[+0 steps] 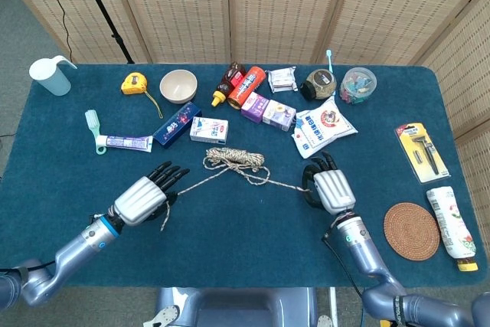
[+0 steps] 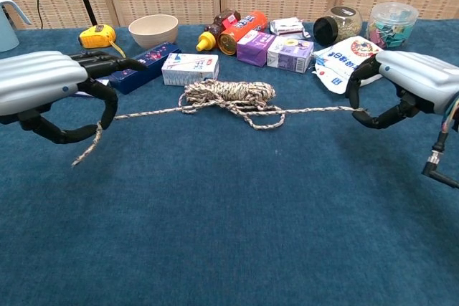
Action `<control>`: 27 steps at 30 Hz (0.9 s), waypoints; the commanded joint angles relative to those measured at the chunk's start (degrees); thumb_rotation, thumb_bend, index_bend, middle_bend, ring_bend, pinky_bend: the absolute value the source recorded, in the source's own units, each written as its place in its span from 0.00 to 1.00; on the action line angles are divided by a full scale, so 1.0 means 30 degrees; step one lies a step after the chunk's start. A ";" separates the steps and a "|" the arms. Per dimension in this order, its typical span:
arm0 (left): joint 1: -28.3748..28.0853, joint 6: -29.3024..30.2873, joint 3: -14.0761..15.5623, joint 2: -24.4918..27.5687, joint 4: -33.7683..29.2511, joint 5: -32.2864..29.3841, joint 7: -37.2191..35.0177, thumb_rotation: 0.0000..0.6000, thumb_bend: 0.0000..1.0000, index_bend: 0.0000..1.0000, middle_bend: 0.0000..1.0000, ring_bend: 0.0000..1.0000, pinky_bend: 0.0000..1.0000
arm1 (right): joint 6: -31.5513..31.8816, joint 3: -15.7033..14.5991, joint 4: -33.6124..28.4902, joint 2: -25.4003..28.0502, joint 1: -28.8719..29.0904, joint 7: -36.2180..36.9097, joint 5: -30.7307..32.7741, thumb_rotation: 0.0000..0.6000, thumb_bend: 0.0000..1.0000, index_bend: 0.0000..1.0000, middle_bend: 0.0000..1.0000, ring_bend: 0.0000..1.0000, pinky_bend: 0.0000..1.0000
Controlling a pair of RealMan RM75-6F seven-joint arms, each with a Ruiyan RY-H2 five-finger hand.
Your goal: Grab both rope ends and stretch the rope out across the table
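A speckled beige rope (image 1: 233, 160) (image 2: 228, 94) lies in a coiled bundle at the table's middle, with a strand running out to each side. My left hand (image 1: 143, 197) (image 2: 44, 91) grips the left strand; the frayed end dangles below its fingers (image 2: 86, 151). My right hand (image 1: 328, 187) (image 2: 405, 84) holds the right strand's end at its fingertips. Both strands hang nearly taut between the hands and the bundle.
Behind the rope stand small cartons (image 1: 209, 129), a blue box (image 1: 176, 124), bottles (image 1: 245, 86), a bowl (image 1: 178, 86), a snack bag (image 1: 323, 127) and jars (image 1: 357, 84). Toothpaste (image 1: 122, 143) lies at the left; a cork coaster (image 1: 411, 230) and razor pack (image 1: 419, 151) at the right.
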 commanded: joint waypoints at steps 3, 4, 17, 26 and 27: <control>0.0586 0.0423 -0.0023 0.0531 0.0215 -0.0249 -0.0379 1.00 0.43 0.63 0.01 0.00 0.00 | 0.0016 -0.0026 -0.0077 0.0254 0.0020 -0.0073 -0.0060 1.00 0.44 0.65 0.37 0.18 0.00; 0.0681 0.0482 -0.0037 0.0631 0.0275 -0.0263 -0.0446 1.00 0.43 0.63 0.01 0.00 0.00 | 0.0007 -0.0037 -0.0074 0.0319 0.0014 -0.0078 -0.0050 1.00 0.44 0.65 0.37 0.18 0.00; 0.2121 0.1259 -0.0084 0.2081 0.1320 -0.0905 -0.1416 1.00 0.43 0.63 0.01 0.00 0.00 | 0.0295 -0.0045 -0.0011 0.1572 -0.0436 -0.0111 0.0273 1.00 0.44 0.65 0.37 0.19 0.00; 0.3219 0.1545 -0.0136 0.2827 0.2177 -0.1681 -0.2173 1.00 0.43 0.63 0.01 0.00 0.00 | 0.0553 -0.0036 0.0103 0.2307 -0.0852 0.0204 0.0503 1.00 0.44 0.65 0.37 0.19 0.00; 0.3307 0.1563 -0.0146 0.2874 0.2250 -0.1742 -0.2235 1.00 0.43 0.63 0.01 0.00 0.00 | 0.0585 -0.0033 0.0111 0.2363 -0.0890 0.0237 0.0517 1.00 0.44 0.65 0.37 0.19 0.00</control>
